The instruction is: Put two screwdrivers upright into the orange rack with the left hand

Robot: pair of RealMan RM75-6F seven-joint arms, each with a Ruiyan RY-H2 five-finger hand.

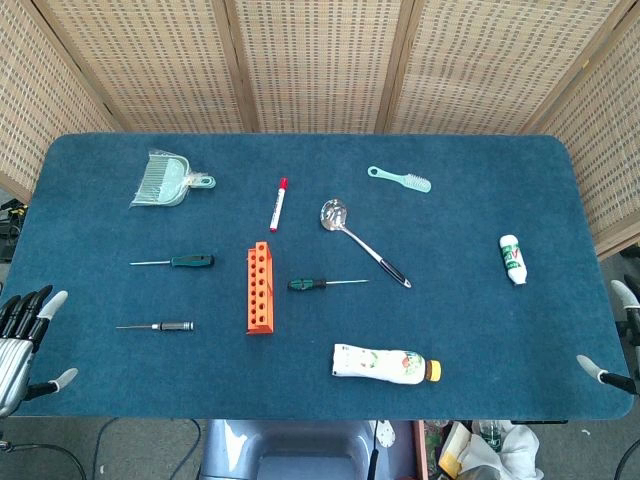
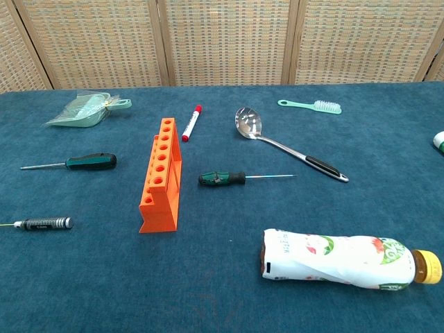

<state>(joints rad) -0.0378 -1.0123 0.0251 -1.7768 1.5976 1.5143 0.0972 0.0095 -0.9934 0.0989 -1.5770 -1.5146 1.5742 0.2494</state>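
An orange rack (image 1: 259, 289) (image 2: 161, 175) with a row of holes stands mid-table, nothing in it. A green-handled screwdriver (image 1: 174, 261) (image 2: 70, 163) lies left of it. Another green-handled one (image 1: 326, 284) (image 2: 243, 178) lies right of it, tip pointing right. A slim black-handled screwdriver (image 1: 157, 326) (image 2: 40, 223) lies at the front left. My left hand (image 1: 22, 338) hovers at the table's left front edge, fingers apart, holding nothing. Only fingertips of my right hand (image 1: 612, 340) show at the right edge, also spread and holding nothing.
A pale green dustpan and brush (image 1: 166, 181) lies back left, a red-capped marker (image 1: 278, 203) and a metal slotted spoon (image 1: 362, 240) behind the rack. A mint brush (image 1: 400, 179), a small white bottle (image 1: 513, 258) and a lying drink bottle (image 1: 386, 363) fill the right side.
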